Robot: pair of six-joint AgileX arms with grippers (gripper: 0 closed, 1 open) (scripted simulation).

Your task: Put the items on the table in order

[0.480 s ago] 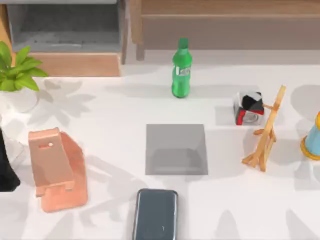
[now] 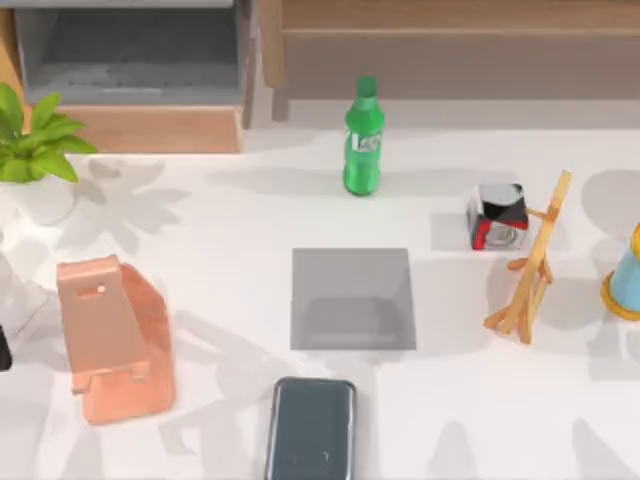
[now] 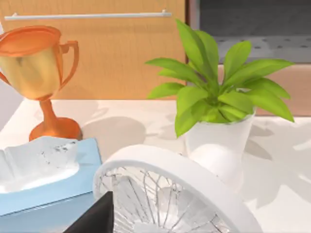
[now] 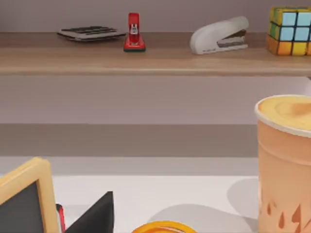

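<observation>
At the near edge of the large white worktop (image 2: 220, 215), the dark blue-grey glossy slab smartphone (image 2: 311, 428) is seen lying flat, its near end cut off by the top view's lower border. Bare white surface is left on both its sides, more of it to the right.

Just to its left, a copper-pink angled phone stand (image 2: 110, 335) is found, apart from the phone. At the top view's far left border, a dark sliver of the left arm (image 2: 3, 348) is caught beside the stand. In the left wrist view a dark wedge of the left hand (image 3: 95, 218) is shown above a white round wire-guard fan (image 3: 170, 194) and a light blue tissue box (image 3: 43, 187); whether it is wide or narrow cannot be told.

A flat grey square mat (image 2: 352, 298) is laid mid-worktop, just beyond the phone, with open room all round. To its right, a small wooden easel (image 2: 530, 265) is standing, and a red, black and white cube-shaped object (image 2: 498, 217) is set just beside it, farther back.

Farther off, a green plastic bottle (image 2: 362, 140) is standing upright near the back edge, well apart from everything, and a leafy green plant in a white pot (image 2: 35, 140) is placed at the back left corner.

In the right wrist view, a dark wedge of the right hand (image 4: 92, 216) is seen near a tall orange paper cup (image 4: 286, 160); its state cannot be told.
</observation>
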